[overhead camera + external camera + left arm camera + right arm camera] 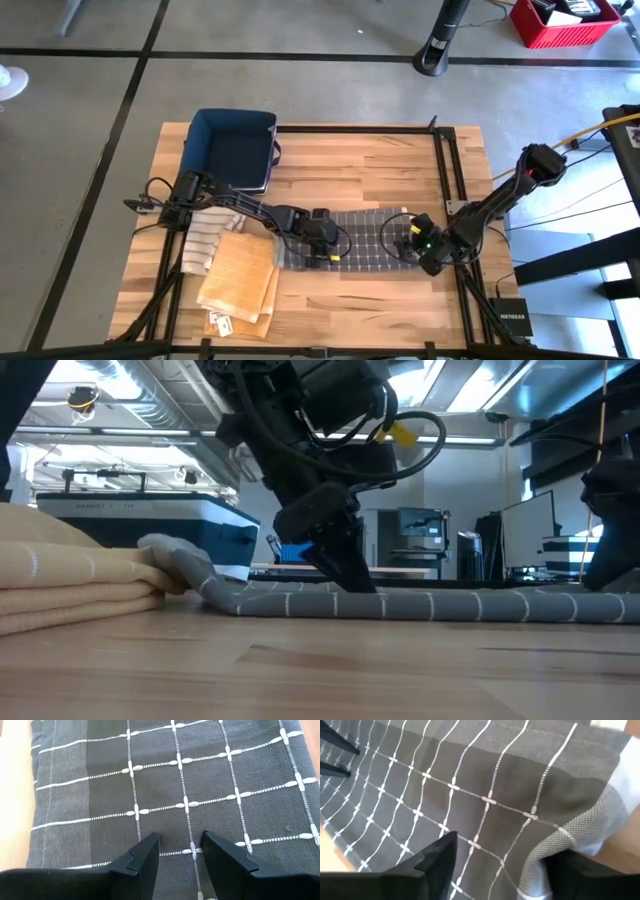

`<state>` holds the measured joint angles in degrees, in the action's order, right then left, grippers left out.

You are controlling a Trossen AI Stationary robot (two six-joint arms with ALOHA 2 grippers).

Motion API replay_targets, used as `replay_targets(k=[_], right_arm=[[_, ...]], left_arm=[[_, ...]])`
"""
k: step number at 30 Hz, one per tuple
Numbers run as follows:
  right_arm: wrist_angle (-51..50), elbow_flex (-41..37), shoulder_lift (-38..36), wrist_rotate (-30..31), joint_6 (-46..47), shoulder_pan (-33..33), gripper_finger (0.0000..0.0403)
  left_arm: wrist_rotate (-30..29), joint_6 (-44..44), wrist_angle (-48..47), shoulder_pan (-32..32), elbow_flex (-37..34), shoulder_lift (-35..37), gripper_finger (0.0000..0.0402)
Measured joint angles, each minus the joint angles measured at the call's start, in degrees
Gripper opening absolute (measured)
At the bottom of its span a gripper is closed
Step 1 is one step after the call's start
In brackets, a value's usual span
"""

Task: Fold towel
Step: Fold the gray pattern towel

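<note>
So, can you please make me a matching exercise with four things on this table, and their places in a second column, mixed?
Things:
1. grey towel
2. blue bin
3. tan towels
4. left gripper

Places:
A. stacked at the table's front left
B. at the table's back left
C. spread flat between both arms
D. down on the grey towel's left end, fingers apart

Pairs: 1-C, 2-B, 3-A, 4-D

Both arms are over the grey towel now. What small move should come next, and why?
Probably the right gripper should close. Its fingers stand open around the raised edge of the grey towel, while the left gripper presses the cloth with open fingers at the other end.
</note>
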<state>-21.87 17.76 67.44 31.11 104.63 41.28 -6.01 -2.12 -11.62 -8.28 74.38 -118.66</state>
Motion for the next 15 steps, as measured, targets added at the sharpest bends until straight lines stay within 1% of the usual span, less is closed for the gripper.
replay_targets(k=[4, 9, 10, 11, 12, 13, 15], right_arm=[[-0.34, 0.02, 2.21, 0.47, -0.1, 0.0, 0.0166], [-0.99, -0.05, 2.59, 0.17, -3.09, -0.04, 0.004], [-0.99, -0.05, 2.61, 0.07, -3.58, -0.04, 0.0022], [-1.12, -0.05, 2.57, -0.07, -4.1, -0.04, 0.0014], [-1.35, -0.02, 2.56, -0.24, -4.2, -0.04, 0.0015], [-1.62, 0.02, 2.54, -0.49, -4.15, -0.05, 0.002], [-1.7, 0.07, 2.54, -0.58, -4.07, -0.09, 0.0027]], left_arm=[[0.06, 0.27, 1.4, -0.25, 0.07, -0.1, 0.0143], [0.01, -2.3, 1.29, -0.54, 0.14, 0.18, 0.0143], [0.01, -2.4, 0.88, -0.61, 0.14, 0.56, 0.0143], [0.01, -2.4, 0.87, -0.71, 0.14, 0.9, 0.0143], [0.02, -2.44, 1.18, -0.86, 0.16, 1.59, 0.0143], [0.04, -2.49, 1.39, -0.98, 0.16, 2.22, 0.0143], [-0.03, -2.54, 5.31, -1.17, 0.25, 3.29, 0.0143]])
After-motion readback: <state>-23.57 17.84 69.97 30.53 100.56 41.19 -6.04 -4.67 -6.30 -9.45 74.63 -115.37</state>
